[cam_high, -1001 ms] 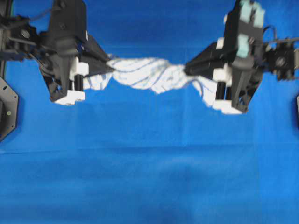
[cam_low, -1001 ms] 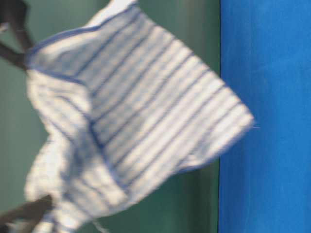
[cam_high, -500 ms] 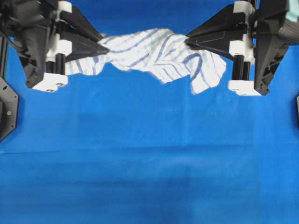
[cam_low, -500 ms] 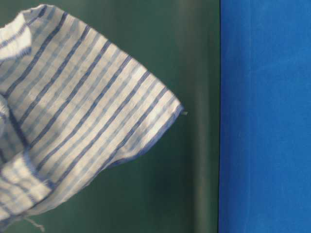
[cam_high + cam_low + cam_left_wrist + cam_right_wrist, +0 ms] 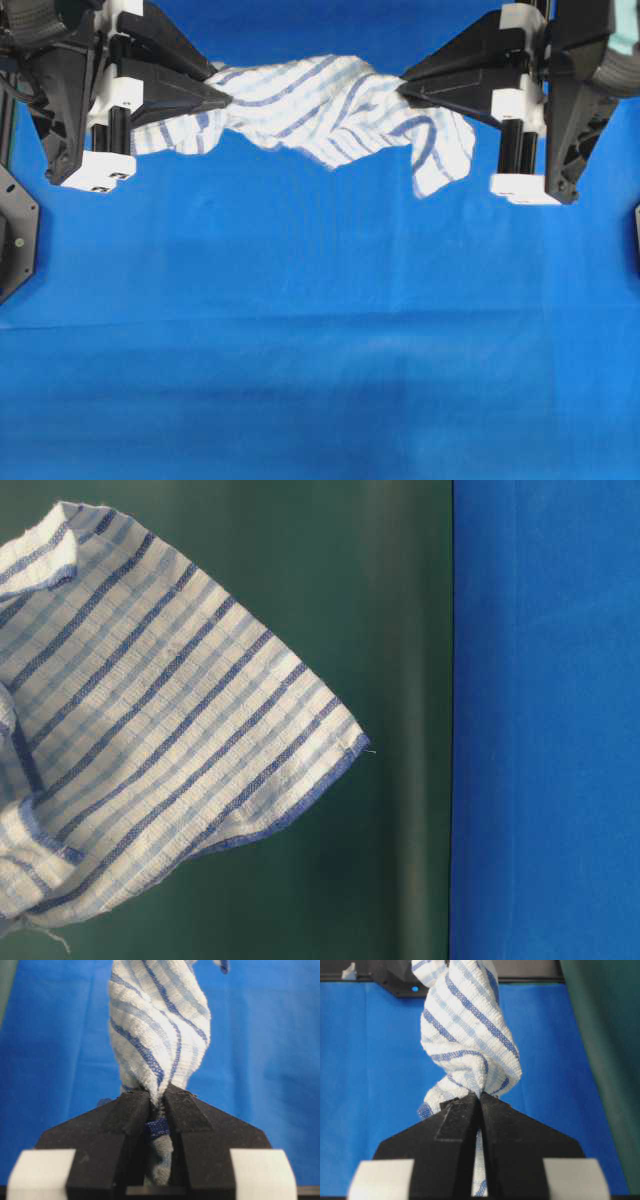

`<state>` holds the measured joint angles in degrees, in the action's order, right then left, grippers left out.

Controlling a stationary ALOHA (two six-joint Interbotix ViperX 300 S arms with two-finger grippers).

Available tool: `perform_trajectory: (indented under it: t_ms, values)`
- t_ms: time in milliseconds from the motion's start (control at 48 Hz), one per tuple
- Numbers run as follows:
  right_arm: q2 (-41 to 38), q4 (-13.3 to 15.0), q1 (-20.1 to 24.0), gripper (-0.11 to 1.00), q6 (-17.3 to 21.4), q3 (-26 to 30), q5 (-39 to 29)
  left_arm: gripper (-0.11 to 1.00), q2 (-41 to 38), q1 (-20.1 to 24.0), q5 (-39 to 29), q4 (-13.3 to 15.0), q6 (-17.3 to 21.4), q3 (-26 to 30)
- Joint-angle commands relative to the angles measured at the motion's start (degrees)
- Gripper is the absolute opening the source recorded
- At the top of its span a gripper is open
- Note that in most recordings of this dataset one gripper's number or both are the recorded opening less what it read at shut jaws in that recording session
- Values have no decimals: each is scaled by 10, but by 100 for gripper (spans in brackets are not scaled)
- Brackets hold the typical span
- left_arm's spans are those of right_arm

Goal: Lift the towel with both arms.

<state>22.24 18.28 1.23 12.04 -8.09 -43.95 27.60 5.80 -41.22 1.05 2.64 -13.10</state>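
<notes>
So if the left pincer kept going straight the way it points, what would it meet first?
The towel it already clamps: the left pincer points down at a slant toward the table, and the right pincer grips the other end. Past the towel, the blue tablecloth looks like the next thing in line, though depth is hard to judge.

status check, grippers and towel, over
Left gripper shut on the towel. Right gripper shut on its other end. Towel slung between them, off the blue tablecloth. Nothing in the way.

Overhead looks straight down; the table-level view sits close, sideways; both wrist cameras share the towel close-up.
</notes>
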Motion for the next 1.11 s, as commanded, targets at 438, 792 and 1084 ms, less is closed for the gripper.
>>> perform_trajectory:
  t_ms: [438,792,1084]
  values:
    - [10,13,-1,64,5,-3,9,88,39,0,62,-2,-2,-40]
    - [10,13,-12,64,17,-102,116,89,37,0,196,-2,11,-163]
    - [7,11,-23,64,45,-199,241,89,33,0,327,-2,22,-260]
